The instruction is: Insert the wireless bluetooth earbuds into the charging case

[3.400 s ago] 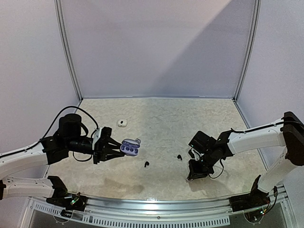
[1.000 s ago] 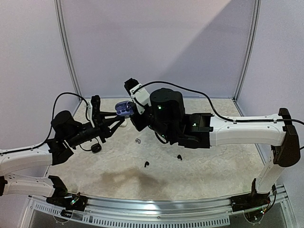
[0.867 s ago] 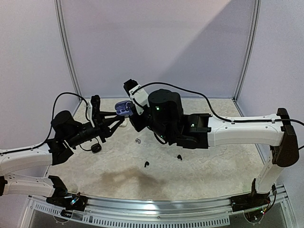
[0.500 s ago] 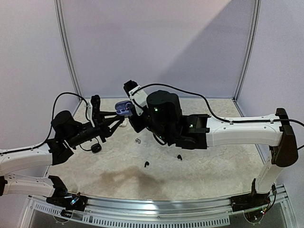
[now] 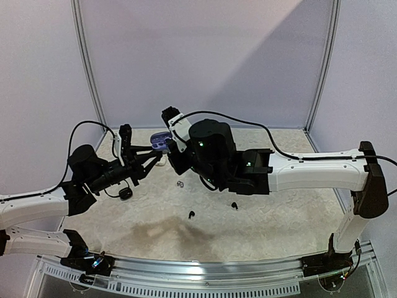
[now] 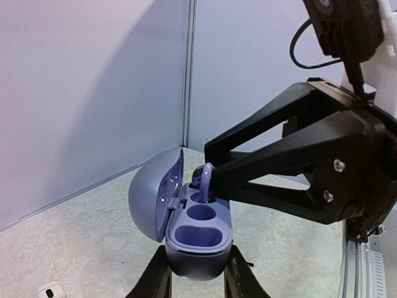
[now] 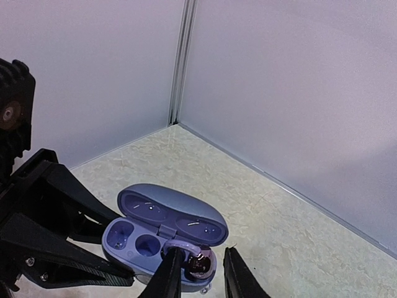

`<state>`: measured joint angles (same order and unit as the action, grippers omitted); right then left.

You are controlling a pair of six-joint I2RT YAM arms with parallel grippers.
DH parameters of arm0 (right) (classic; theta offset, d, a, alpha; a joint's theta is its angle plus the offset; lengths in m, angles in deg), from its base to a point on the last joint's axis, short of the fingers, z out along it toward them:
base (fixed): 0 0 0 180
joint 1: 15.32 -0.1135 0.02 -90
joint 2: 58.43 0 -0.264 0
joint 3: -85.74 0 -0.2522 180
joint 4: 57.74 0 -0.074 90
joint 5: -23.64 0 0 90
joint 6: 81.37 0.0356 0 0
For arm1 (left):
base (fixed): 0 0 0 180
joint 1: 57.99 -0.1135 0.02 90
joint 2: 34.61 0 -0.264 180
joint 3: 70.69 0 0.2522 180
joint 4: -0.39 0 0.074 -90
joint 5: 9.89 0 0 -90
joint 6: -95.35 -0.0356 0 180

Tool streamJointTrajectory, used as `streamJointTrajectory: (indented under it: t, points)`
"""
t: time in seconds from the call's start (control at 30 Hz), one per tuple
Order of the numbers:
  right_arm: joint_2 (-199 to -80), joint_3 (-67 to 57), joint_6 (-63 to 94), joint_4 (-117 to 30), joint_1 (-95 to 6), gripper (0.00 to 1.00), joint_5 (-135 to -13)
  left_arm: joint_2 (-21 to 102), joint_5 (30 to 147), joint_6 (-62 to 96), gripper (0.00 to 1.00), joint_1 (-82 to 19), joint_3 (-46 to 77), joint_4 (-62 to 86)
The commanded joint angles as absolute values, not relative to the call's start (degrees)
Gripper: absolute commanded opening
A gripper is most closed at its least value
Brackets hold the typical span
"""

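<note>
Holding charging case (image 6: 198, 233) open: left end effector (image 6: 197, 278) clamped; right end effector (image 7: 200, 272) open at case socket, earbud released

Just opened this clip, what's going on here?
The left gripper holds the open lavender charging case up off the table, lid tipped back. The right gripper is open beside an earbud in the case's end well; the wells beside it look empty. A black earbud and a second black earbud lie on the table.

Lavender charging case (image 6: 197, 243), purple earbud (image 6: 205, 177), beige marbled table (image 6: 87, 233).
</note>
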<state>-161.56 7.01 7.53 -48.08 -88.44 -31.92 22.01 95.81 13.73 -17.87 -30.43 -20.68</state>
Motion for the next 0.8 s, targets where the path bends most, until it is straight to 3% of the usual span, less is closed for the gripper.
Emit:
streamJointTrajectory:
  t: [0.0, 0.77]
  points:
    - [-163.0, 7.5, 8.4, -44.0, -88.8, 0.25, -31.9, 21.8, 95.4, 13.4, 0.00, -17.7, -29.4, -23.5]
    - [-158.7, 5.8, 15.2, -36.0, -86.1, 0.30, -34.6, 21.2, 95.0, 12.5, 0.00, -18.1, -29.3, -21.7]
